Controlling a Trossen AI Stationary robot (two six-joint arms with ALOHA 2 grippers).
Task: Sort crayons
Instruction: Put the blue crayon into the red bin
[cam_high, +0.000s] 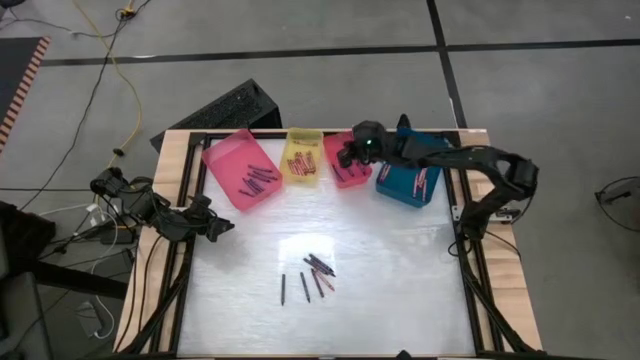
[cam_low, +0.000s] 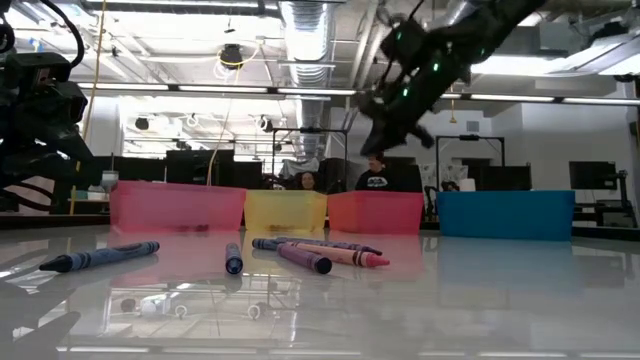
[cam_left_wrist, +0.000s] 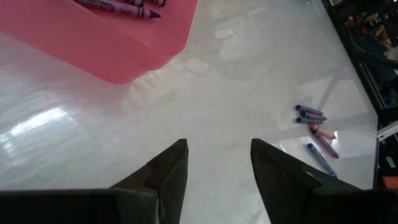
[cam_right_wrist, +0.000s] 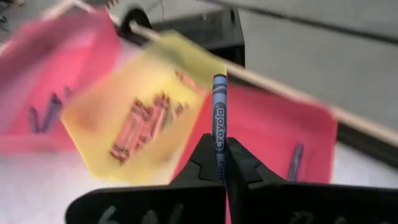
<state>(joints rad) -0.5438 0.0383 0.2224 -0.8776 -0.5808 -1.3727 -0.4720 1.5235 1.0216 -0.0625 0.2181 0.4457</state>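
Observation:
Several loose crayons (cam_high: 312, 273) lie flat on the white table, also in the low view (cam_low: 300, 255) and the left wrist view (cam_left_wrist: 317, 127). My right gripper (cam_high: 345, 158) hangs above the red tray (cam_high: 340, 172) at the far edge, shut on a blue crayon (cam_right_wrist: 219, 115). My left gripper (cam_high: 222, 228) waits open at the table's left side, its fingers (cam_left_wrist: 168, 174) over bare table. More crayons lie in the pink tray (cam_high: 240, 170), the yellow tray (cam_high: 302, 160) and the red tray (cam_right_wrist: 292, 155). My right gripper pinches the blue crayon between its two fingers at the crayon's front end (cam_right_wrist: 219, 163). The crayon runs in line with the fingers and most of its length sticks out past their tips. It is lifted clear, above the red tray, with the fingers slanting down toward the far left.
Four trays stand in a row along the far edge: pink, yellow, red, and blue (cam_high: 408, 182). A black box (cam_high: 225, 108) sits behind them off the table. The wooden table frame (cam_high: 172, 180) borders the white surface. People show in the room behind (cam_low: 375, 172).

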